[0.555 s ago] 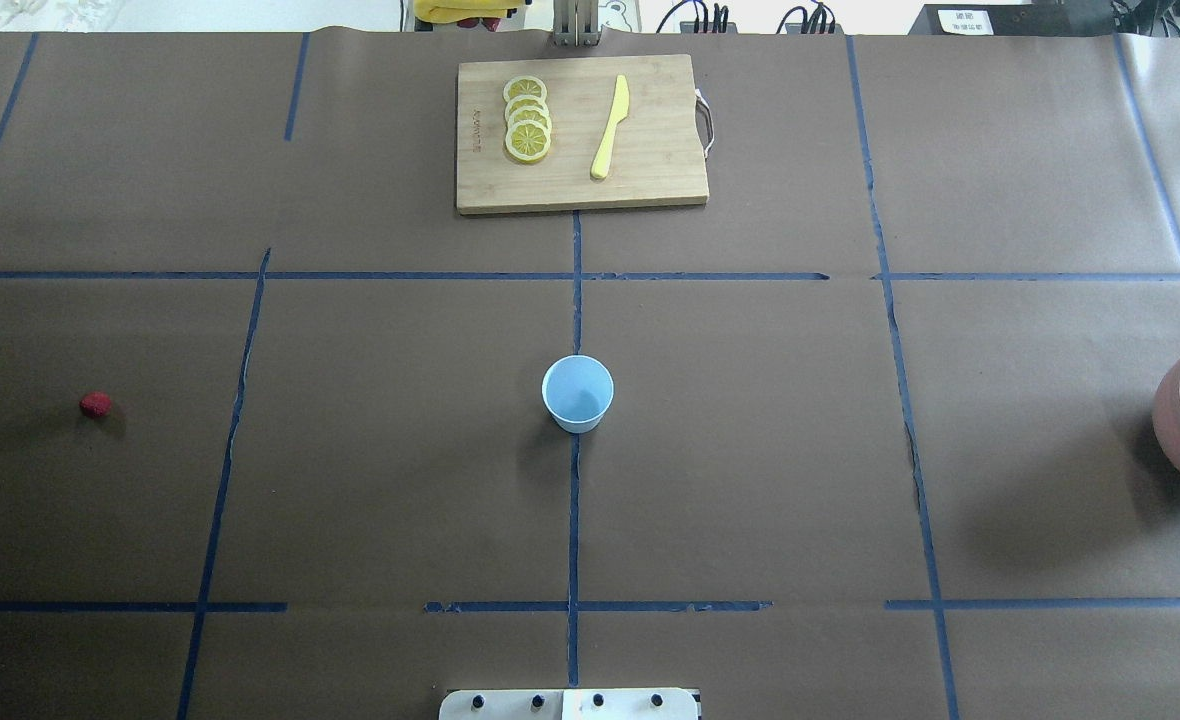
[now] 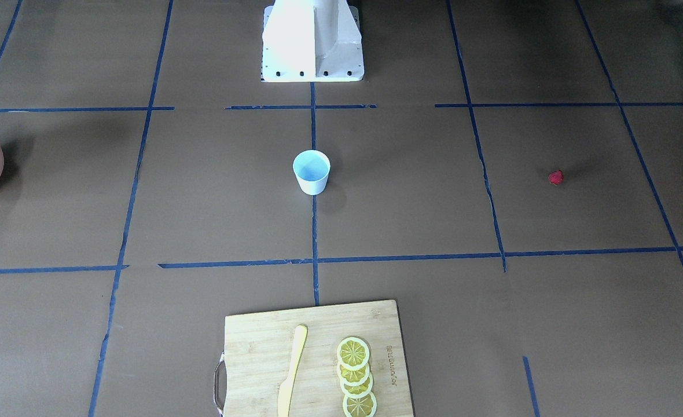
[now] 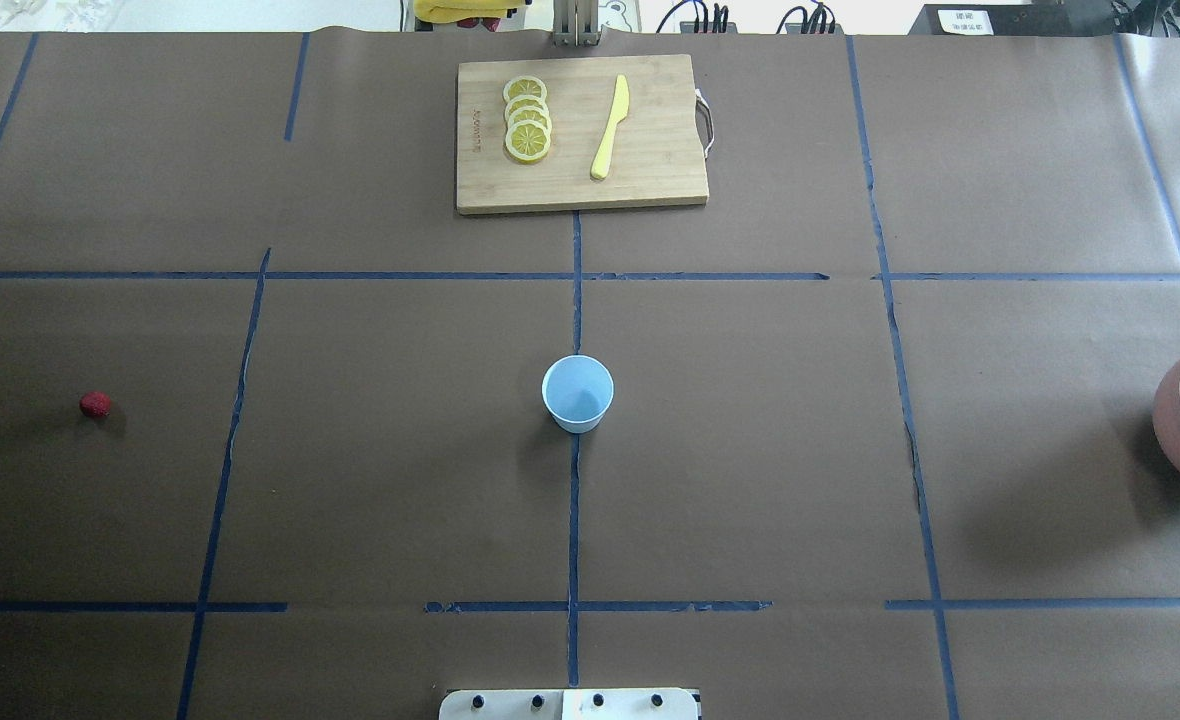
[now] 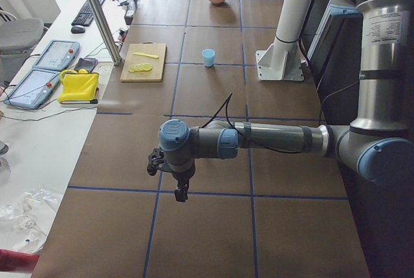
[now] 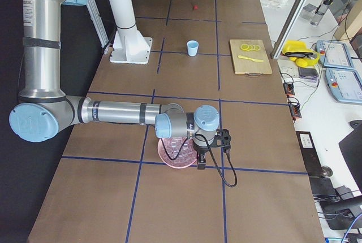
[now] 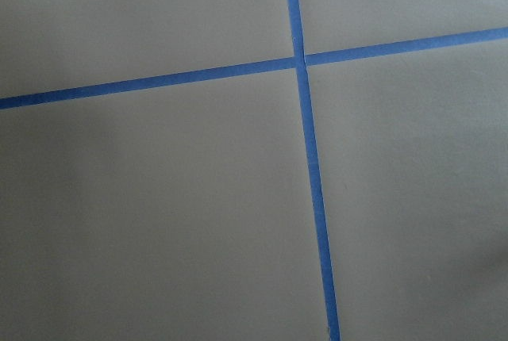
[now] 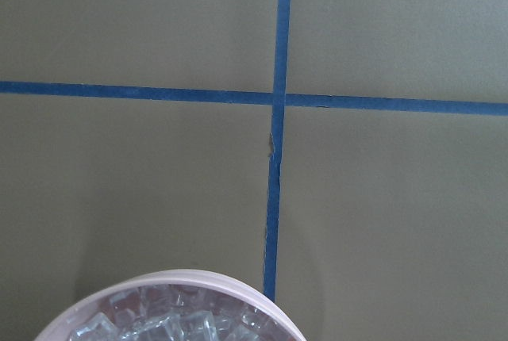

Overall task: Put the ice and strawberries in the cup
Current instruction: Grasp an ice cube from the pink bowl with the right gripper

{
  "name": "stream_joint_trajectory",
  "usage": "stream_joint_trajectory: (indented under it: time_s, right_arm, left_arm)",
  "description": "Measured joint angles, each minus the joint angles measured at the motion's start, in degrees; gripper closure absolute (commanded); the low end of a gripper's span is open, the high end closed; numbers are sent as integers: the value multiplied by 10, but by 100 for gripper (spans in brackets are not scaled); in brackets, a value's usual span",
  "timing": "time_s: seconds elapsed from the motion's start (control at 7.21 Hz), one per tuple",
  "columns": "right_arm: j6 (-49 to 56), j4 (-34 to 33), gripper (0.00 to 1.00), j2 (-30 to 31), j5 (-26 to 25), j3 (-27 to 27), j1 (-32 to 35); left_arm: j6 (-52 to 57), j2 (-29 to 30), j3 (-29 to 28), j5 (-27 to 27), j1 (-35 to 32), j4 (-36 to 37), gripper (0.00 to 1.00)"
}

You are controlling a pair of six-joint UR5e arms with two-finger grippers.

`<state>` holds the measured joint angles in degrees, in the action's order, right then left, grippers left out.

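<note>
At bench centre, empty cup (image 3: pixel 577 393); strawberry (image 3: pixel 95 404) near left edge; ice (image 7: pixel 171 327) in bowl (image 3: pixel 1172 420) at right edge, right gripper (image 5: pixel 201 163) over its rim, left gripper (image 4: pixel 182 193) at left end; jaw openings cannot be told. Best: descend vertically onto one cube.

bare brown surface (image 6: pixel 159 214) crossed by two blue tape lines (image 6: pixel 311 174) that meet at a junction in the upper right.

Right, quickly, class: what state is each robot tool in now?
Left tool: cannot be told, seen only from the side.
Right tool: cannot be told, seen only from the side, near the bowl.
</note>
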<state>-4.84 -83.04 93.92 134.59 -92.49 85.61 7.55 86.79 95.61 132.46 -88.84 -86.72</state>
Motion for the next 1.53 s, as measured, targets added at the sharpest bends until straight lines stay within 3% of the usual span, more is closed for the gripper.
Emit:
stream_joint_trajectory:
  time_s: [0.42,0.69,0.97,1.53]
  right_arm:
    - [1,28,0,26,19,-33,0]
    - [-33,136,2,87,38,-54,-7]
    - [-217,206,5,122,29,-61,-61]
    - [-410,220,9,140,-43,-98,-144]
  left_arm:
    - [-2,-2,0,2,0,-1,0]
    - [-4,-6,-3,1,1,-1,0]
    - [-4,-7,-2,2,1,-1,0]
    - [-2,-23,11,2,1,-3,0]
